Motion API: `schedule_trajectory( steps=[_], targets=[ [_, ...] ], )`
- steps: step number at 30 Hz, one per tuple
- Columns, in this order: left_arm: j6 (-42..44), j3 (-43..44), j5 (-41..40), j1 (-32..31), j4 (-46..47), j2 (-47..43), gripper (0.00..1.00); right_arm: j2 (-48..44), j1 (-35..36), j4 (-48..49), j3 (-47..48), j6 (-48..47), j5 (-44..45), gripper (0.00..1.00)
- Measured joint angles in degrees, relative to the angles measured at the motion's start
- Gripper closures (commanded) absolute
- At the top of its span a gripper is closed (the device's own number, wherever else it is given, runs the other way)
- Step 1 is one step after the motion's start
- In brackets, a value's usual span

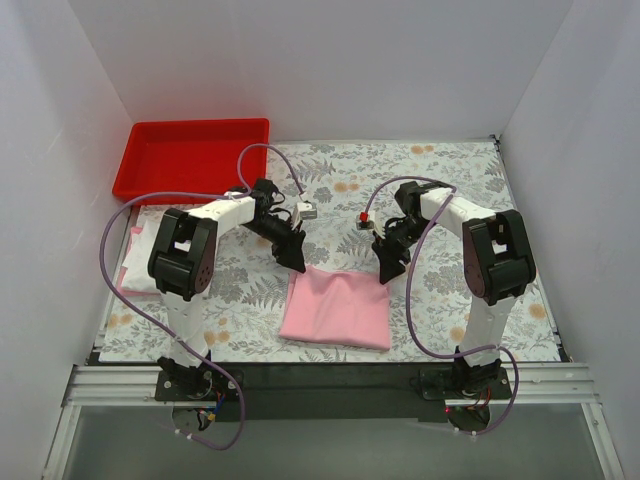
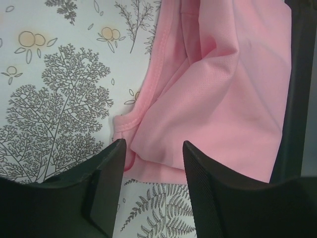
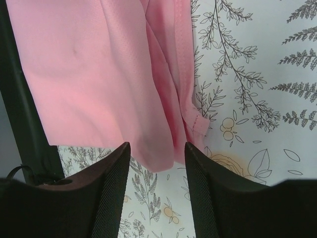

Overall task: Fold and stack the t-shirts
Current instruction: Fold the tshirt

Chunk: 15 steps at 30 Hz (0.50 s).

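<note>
A folded light pink t-shirt point(image 1: 336, 307) lies on the floral tablecloth near the front middle. My left gripper point(image 1: 296, 262) is open just above its far left corner; in the left wrist view point(image 2: 153, 148) the shirt's corner point(image 2: 218, 94) lies between and beyond the fingers. My right gripper point(image 1: 386, 272) is open over the far right corner; in the right wrist view point(image 3: 157, 148) the pink cloth point(image 3: 99, 74) lies just ahead of the fingers. A small stack of pink and white shirts point(image 1: 138, 262) lies at the left edge, partly hidden by my left arm.
A red plastic tray point(image 1: 190, 157) stands at the back left corner. White walls close in the table on three sides. The black front rail point(image 1: 330, 385) carries both arm bases.
</note>
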Motion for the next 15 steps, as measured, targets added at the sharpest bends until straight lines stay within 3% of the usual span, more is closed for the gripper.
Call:
schedule_trajectory(
  steps=[7,12,15],
  targets=[
    [-1.0,-0.1,-0.9,-0.3,3.0,0.0,0.49,0.0,0.0,0.5,0.0,0.0,0.2,0.58],
    [-0.5,-0.1,-1.7,-0.5,3.2,0.2,0.49,0.0,0.0,0.9,0.0,0.1,0.3,0.6],
    [0.1,-0.1,-1.7,-0.7,2.9,1.0,0.55,0.0,0.0,0.9,0.0,0.0,0.4,0.64]
  ],
)
